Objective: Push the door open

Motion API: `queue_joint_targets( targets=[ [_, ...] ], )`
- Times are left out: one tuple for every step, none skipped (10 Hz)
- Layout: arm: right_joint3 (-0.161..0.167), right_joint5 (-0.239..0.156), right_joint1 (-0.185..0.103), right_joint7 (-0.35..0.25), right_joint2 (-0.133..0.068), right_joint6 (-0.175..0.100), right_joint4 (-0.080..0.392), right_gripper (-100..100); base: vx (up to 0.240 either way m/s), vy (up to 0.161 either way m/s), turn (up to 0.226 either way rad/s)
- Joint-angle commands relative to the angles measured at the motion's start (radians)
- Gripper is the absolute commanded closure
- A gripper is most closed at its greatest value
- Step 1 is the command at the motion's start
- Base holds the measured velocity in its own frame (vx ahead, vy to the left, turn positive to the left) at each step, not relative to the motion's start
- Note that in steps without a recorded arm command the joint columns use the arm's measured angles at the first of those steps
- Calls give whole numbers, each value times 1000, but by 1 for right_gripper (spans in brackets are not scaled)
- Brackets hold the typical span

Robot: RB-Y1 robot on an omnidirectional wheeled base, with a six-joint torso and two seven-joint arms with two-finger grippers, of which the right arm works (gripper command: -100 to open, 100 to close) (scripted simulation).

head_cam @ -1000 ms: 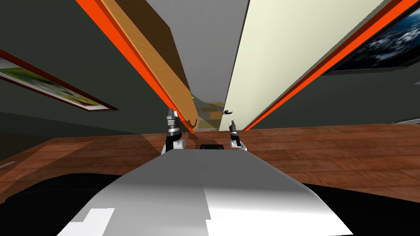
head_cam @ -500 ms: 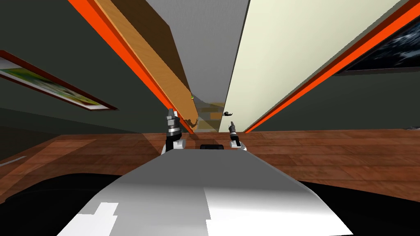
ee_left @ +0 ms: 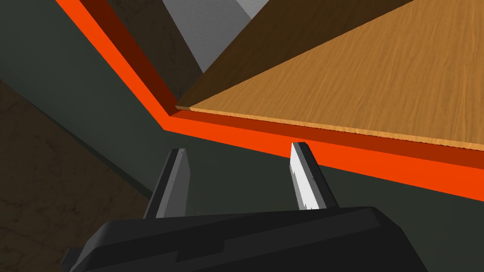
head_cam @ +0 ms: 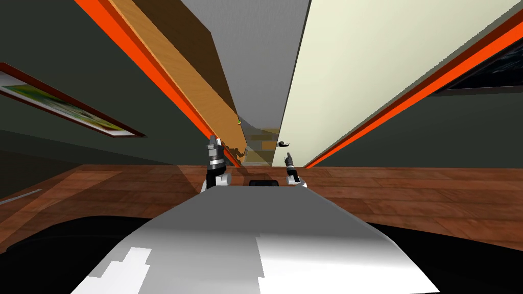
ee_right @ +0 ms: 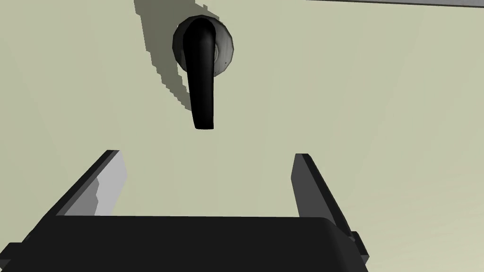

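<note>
The cream door (head_cam: 357, 66) stands partly ajar ahead of me on the right, inside an orange frame (head_cam: 408, 97). Its black lever handle (ee_right: 202, 80) hangs on the cream panel (ee_right: 354, 118) just beyond my right gripper (ee_right: 205, 163), which is open and holds nothing. In the head view that right gripper (head_cam: 289, 157) sits just below the handle (head_cam: 282, 143). My left gripper (ee_left: 238, 153) is open too, pointing at the orange frame (ee_left: 293, 141) beside a wooden panel (ee_left: 378, 80). The head view places the left gripper (head_cam: 214, 143) by the wooden panel's lower end (head_cam: 204, 97).
Through the gap between wooden panel and door, a grey wall (head_cam: 260, 56) and a tan tiled floor show. Dark walls flank the doorway, with a framed picture (head_cam: 61, 104) on the left. Brown wood floor (head_cam: 408, 189) spreads to both sides.
The door has not visibly swung, but the whole view has shifted slightly with my own move. Both grippers keep their places.
</note>
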Motion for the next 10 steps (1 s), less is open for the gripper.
queue_joint_targets(
  targets=[
    [3,-2,-13,-5,-4,-6,31,-100,87,-58,33],
    [5,-4,-19,-7,-5,-8,45,-100,63,-39,23],
    [6,-5,-25,-9,-7,-11,60,-100,49,-41,32],
    [8,-6,-29,-11,-8,-13,72,-100,52,-43,24],
    [7,-5,-26,-10,-8,-11,64,-100,25,-20,7],
    [3,-6,-30,-9,-6,-13,70,-100,140,-13,19],
    [2,-6,-31,-8,-5,-13,72,-100,203,4,27],
    [-1,-7,-34,-6,-4,-12,75,-100,178,-18,26],
    [-4,-8,-36,-4,-2,-12,78,-100,214,-16,37],
    [-7,-8,-39,-2,0,-12,82,-100,214,-24,31]
  ],
)
